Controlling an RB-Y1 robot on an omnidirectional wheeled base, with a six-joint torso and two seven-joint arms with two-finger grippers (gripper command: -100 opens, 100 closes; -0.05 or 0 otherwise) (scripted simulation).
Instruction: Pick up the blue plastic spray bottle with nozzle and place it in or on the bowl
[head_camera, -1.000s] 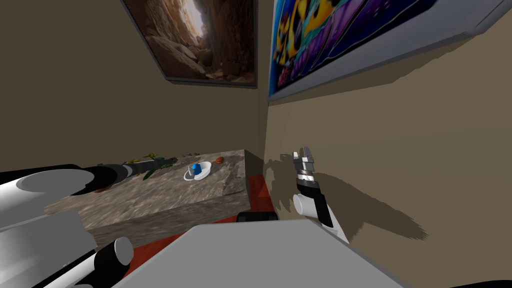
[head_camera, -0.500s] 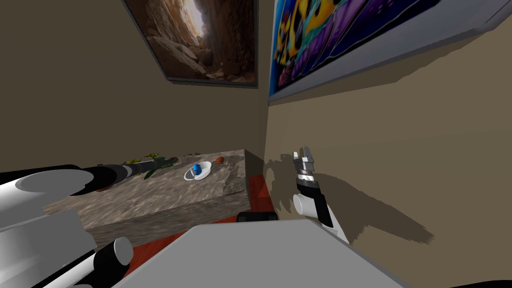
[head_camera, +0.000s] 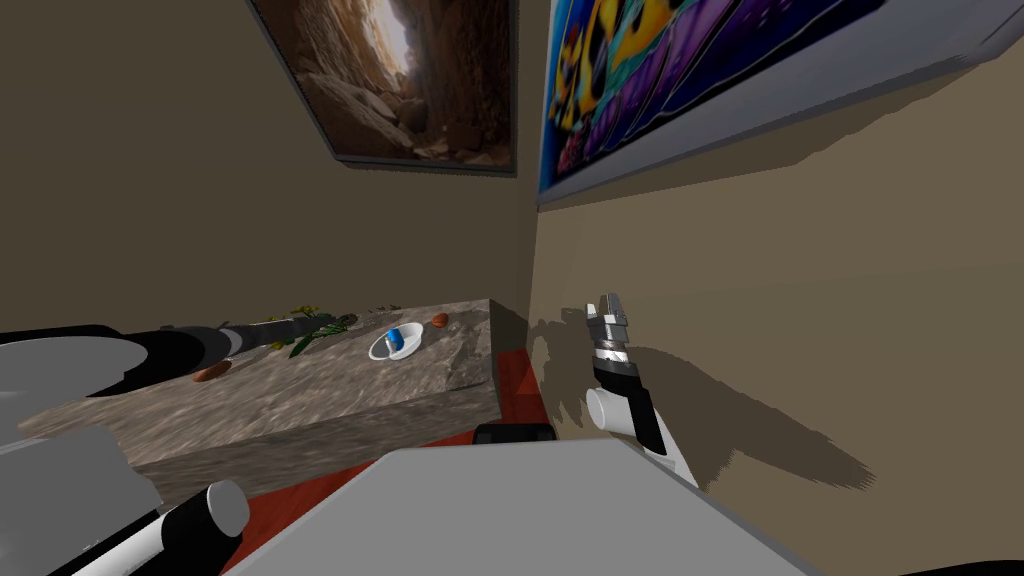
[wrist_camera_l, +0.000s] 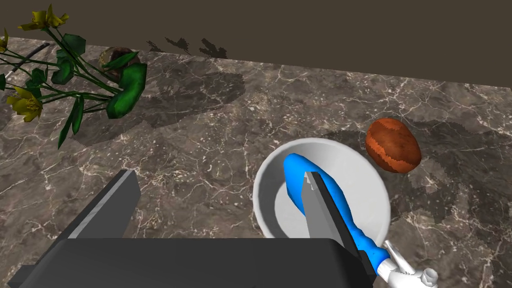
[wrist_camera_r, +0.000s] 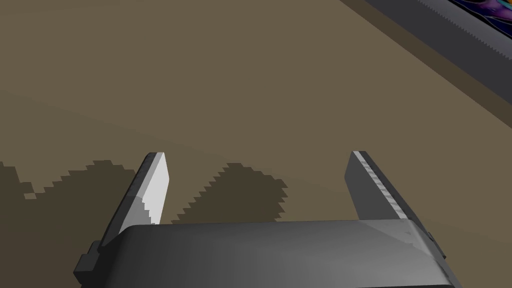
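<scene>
The blue spray bottle (wrist_camera_l: 296, 174) lies slanted in the white bowl (wrist_camera_l: 367, 195), its white nozzle overhanging the rim.

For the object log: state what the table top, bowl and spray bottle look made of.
Table top: stone, likely marble, by its mottled brown with white veins; little shine. Bowl: plain white, matte; ceramic or plastic, cannot tell. Spray bottle: smooth even blue, probably plastic, with a white nozzle.

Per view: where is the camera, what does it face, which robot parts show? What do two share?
Head view: on the head, looking down at a marble table; left arm, right gripper show.
Left wrist view: on the left hand, facing a bowl holding a blue bottle; left gripper open.
Right wrist view: on the right hand, facing a tan wall; fingers open.
Both head and left wrist views show bowl, bottle.
</scene>
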